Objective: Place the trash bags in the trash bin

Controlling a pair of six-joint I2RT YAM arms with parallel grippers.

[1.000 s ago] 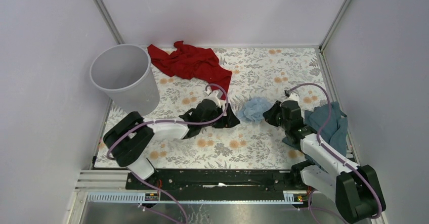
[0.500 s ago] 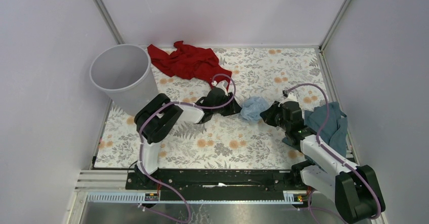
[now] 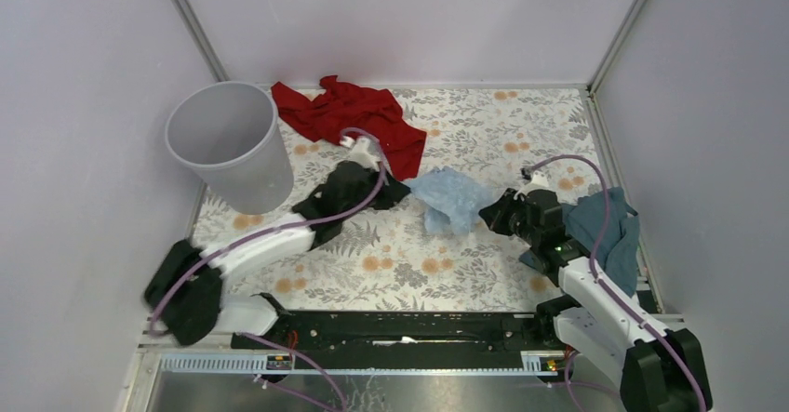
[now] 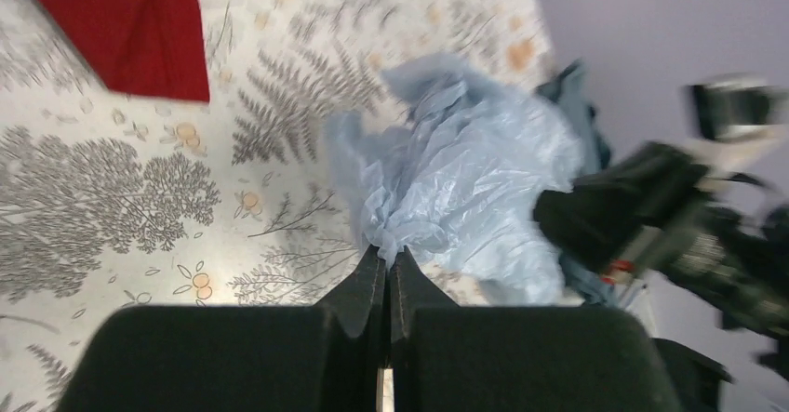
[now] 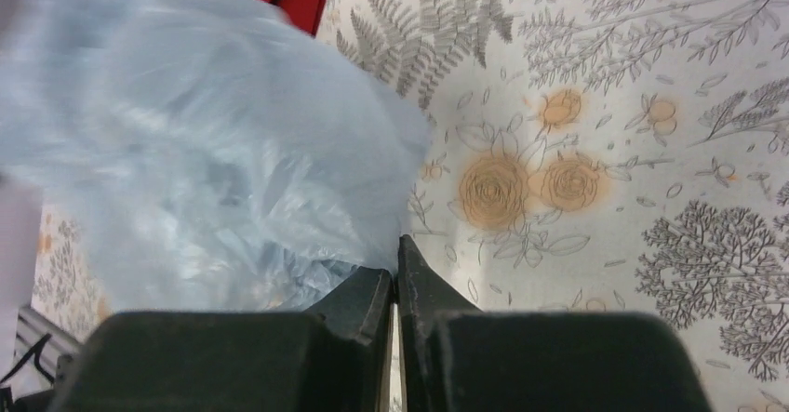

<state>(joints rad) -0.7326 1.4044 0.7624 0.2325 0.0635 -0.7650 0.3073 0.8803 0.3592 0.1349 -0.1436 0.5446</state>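
Observation:
The trash bag [image 3: 449, 198], thin pale blue crinkled film, hangs spread between both grippers over the floral mat. My left gripper [image 3: 402, 189] is shut on its left edge; the left wrist view shows the gripper [image 4: 388, 252] pinching a bunched fold of the bag [image 4: 465, 179]. My right gripper [image 3: 486, 214] is shut on its right edge. In the right wrist view the bag [image 5: 186, 142] fills the left side, caught at the gripper [image 5: 395, 256]. The trash bin [image 3: 251, 175], a light grey round bucket, stands at the back left, apart from the bag.
A red cloth [image 3: 354, 114] lies at the back, just behind the left gripper and next to the bin. A dark teal cloth [image 3: 609, 231] lies at the right edge beside the right arm. Walls close in the left, back and right sides.
My left gripper came up to the bag from the left, shut on it and drew it left and back. The bag went from a small crumpled lump to a wider sheet. The right gripper barely moved.

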